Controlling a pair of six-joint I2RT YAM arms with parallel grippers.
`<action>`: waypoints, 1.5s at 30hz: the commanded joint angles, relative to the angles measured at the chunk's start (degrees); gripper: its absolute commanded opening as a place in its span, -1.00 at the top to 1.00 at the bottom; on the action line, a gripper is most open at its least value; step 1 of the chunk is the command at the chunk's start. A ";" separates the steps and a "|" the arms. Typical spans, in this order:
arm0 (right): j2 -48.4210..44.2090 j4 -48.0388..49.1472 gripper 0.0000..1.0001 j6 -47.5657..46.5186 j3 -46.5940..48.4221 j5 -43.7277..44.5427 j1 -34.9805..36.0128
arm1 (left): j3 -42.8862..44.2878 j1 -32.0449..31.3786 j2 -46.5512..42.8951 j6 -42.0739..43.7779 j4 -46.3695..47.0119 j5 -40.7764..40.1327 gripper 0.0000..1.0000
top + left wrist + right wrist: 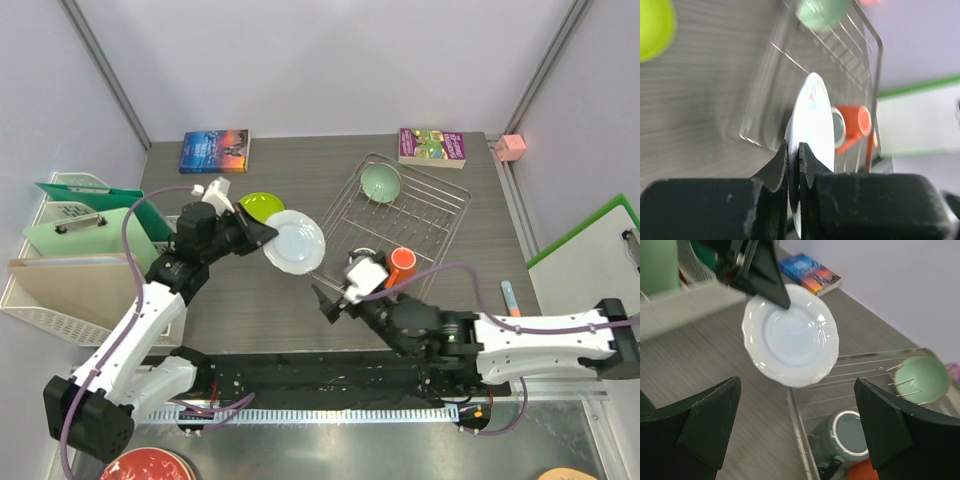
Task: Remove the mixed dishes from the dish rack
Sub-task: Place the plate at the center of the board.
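My left gripper (268, 232) is shut on the rim of the light grey plate (294, 241) and holds it in the air just left of the wire dish rack (440, 222). The plate shows edge-on in the left wrist view (812, 125) and face-on in the right wrist view (790, 335). The mint-green bowl (381, 182) leans in the rack's far end. The orange mug (400, 266) and the grey mug (852, 432) sit at the rack's near end. The lime-green plate (259, 207) lies on the table. My right gripper (335, 302) is open and empty, near the rack's near-left corner.
A blue book (214, 151) and a purple book (432, 146) lie at the table's far edge. White slotted trays with clipboards (70, 240) stand at the left. A red plate (145, 466) sits at the bottom left. A pink object (512, 147) is at the far right.
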 commanded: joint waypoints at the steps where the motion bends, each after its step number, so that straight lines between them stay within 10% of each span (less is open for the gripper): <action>1: -10.00 -0.69 -0.99 24.88 2.39 3.02 0.14 | 3.00 3.95 -1.17 -4.66 6.57 -11.90 1.00; 22: -32.88 -14.04 -0.99 40.30 -8.07 3.99 0.14 | 10.82 16.44 34.41 -9.67 28.71 -15.17 1.00; 45: -29.20 -16.42 -0.99 39.25 -7.64 5.83 0.14 | 16.98 18.20 48.14 -4.67 14.66 -12.45 0.80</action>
